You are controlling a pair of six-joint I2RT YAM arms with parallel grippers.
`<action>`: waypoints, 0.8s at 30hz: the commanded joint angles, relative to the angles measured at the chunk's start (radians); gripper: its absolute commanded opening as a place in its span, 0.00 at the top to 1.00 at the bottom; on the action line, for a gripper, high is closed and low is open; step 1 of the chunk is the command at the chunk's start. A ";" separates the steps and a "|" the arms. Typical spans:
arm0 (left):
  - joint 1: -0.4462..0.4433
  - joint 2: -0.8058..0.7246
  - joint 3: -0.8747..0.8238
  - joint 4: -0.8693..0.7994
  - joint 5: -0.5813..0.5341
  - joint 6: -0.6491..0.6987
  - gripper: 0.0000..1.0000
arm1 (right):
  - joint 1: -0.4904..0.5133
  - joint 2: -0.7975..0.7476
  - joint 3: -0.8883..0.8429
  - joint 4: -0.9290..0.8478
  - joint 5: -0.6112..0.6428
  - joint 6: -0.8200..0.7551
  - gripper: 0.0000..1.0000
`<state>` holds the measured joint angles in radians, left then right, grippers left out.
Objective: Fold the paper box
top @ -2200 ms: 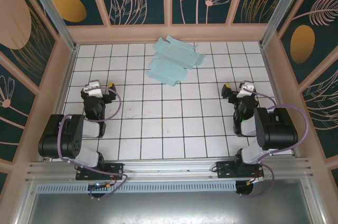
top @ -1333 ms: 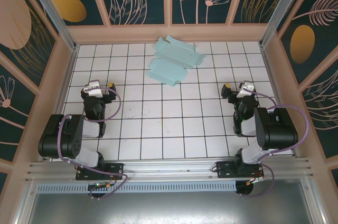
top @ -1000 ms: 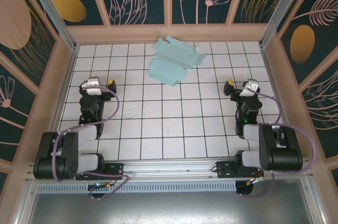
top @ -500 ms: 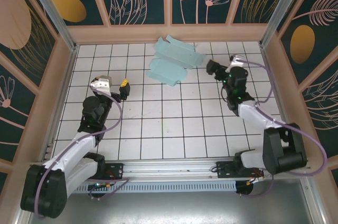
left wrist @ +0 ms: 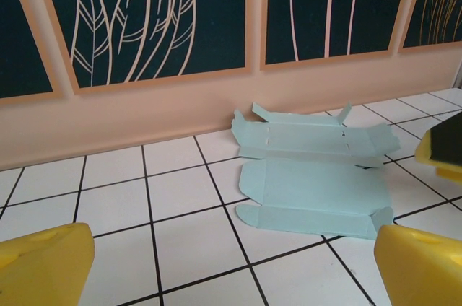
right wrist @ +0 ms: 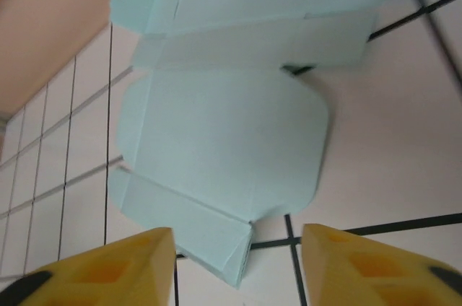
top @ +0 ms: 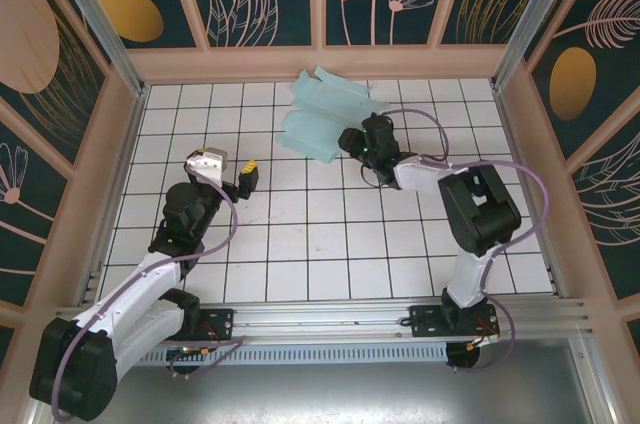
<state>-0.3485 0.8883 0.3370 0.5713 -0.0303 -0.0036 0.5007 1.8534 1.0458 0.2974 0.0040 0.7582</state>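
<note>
Mint card, flat and not folded yet: the box [top: 325, 116] lies at the far edge of the table [top: 300, 244], about in the middle. It is close to the back wall [top: 320, 62]. Its flaps are spread out on the white tiles. A few small flaps on the far side stick up a little.

The right gripper [top: 352, 140] is at the near right side of the box, low over the tiles. Its two yellow fingers [right wrist: 108, 266] are apart. One folded corner of the box sits in the gap between them. The fingers do not look like they touch the card, so the box is not pinched.

The left gripper [top: 228, 166] is over the left half of the table, well apart from the box. It points at the box from the near left. Its fingers [left wrist: 43, 263] are spread wide and it holds nothing.
</note>
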 commanded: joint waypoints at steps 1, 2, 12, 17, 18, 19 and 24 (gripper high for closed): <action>-0.006 -0.002 0.008 -0.011 -0.014 0.018 0.01 | 0.018 0.055 0.052 -0.006 -0.032 0.082 0.57; -0.007 -0.002 0.005 -0.012 -0.016 0.019 0.01 | 0.022 0.073 0.068 -0.007 -0.042 0.087 0.59; -0.008 0.004 -0.012 -0.002 -0.024 0.017 0.01 | 0.035 0.216 0.179 -0.039 -0.093 0.115 0.66; -0.007 0.007 -0.012 -0.005 -0.022 0.013 0.01 | 0.037 0.239 0.200 -0.047 -0.096 0.121 0.77; -0.007 0.008 -0.011 -0.007 -0.023 0.011 0.01 | 0.038 0.238 0.200 -0.049 -0.095 0.120 0.80; -0.007 0.009 -0.012 -0.007 -0.024 0.009 0.01 | 0.038 0.238 0.197 -0.050 -0.095 0.119 0.83; -0.007 0.012 -0.015 -0.004 -0.021 -0.001 0.01 | 0.041 0.214 0.172 -0.053 -0.093 0.115 0.93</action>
<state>-0.3500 0.8967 0.3363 0.5636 -0.0418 -0.0010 0.5320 2.0796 1.2129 0.2588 -0.0956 0.8734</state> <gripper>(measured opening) 0.988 0.080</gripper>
